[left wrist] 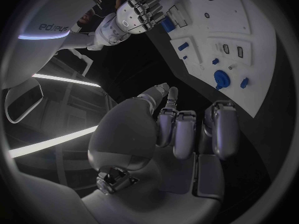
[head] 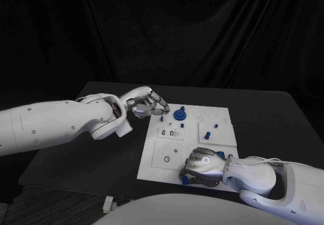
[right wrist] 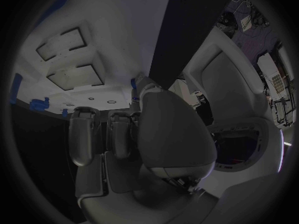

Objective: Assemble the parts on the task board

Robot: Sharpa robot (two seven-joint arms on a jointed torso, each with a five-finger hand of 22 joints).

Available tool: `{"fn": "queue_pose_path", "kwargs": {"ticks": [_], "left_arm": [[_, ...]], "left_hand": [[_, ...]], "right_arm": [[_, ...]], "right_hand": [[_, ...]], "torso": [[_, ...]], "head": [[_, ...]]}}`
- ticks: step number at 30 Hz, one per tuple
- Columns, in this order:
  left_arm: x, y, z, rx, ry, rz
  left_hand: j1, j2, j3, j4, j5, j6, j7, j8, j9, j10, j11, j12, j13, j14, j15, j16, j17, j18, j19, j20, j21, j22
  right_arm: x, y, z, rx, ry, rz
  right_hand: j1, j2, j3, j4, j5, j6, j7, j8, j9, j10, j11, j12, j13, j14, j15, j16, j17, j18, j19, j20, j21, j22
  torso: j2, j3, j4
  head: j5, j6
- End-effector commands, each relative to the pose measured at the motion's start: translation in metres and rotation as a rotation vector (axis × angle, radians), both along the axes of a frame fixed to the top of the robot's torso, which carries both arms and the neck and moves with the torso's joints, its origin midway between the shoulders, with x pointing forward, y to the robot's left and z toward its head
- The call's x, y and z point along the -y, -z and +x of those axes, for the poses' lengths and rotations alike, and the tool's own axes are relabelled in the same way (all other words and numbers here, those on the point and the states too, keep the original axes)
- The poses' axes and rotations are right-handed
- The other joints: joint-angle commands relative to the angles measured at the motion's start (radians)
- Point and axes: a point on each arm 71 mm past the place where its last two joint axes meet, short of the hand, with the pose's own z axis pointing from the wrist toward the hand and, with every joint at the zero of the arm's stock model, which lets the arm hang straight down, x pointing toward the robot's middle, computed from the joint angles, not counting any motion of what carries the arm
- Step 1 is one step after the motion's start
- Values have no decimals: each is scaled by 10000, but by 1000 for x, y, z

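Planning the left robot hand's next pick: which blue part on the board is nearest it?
The small blue part at the task board's far left corner, just below the left robot hand; the round blue knob sits further right.

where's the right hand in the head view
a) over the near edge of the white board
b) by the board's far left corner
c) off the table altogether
a: the right hand sits over the near edge of the task board, while the left hand is by the far left corner.
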Motion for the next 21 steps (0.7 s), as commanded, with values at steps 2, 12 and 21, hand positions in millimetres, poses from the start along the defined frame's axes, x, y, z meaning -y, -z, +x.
{"fn": "queue_pose_path", "kwargs": {"ticks": [2,12,21], "left_arm": [[1,1,-1,-64,75,-109],[0,3,-1,-117,67,-98],[-1,4,-1,-171,28,-56]], "left_hand": [[81,9,3,70,46,82,-11,55,-22,96,63,-62,1436,873,58,-27,2338,118,-50,33,-69,1982],[101,44,11,103,57,92,-13,66,-35,90,62,-71,1428,869,58,-34,2332,121,-59,34,-85,1977],[111,73,15,135,61,93,-12,71,-46,92,63,-67,1429,870,58,-33,2333,122,-60,35,-85,1977]], "right_arm": [[2,3,1,0,255,-95],[7,-1,4,260,570,362],[14,-10,1,343,834,1147]], "right_hand": [[-41,177,40,-44,55,354,82,186,167,1061,-11,37,2634,1057,-10,30,2635,-206,661,15,37,2389],[-151,274,34,-86,74,843,219,441,480,1061,-15,37,2634,1057,-18,30,2635,-221,692,4,100,2408],[-277,292,8,-38,82,988,246,521,619,1061,-13,37,2634,1057,-19,30,2635,-257,768,1,247,2455]], "torso": [[0,1,8],[-2,0,6],[-2,0,5]], "head": [[17,-2],[50,-2],[97,-2]]}}
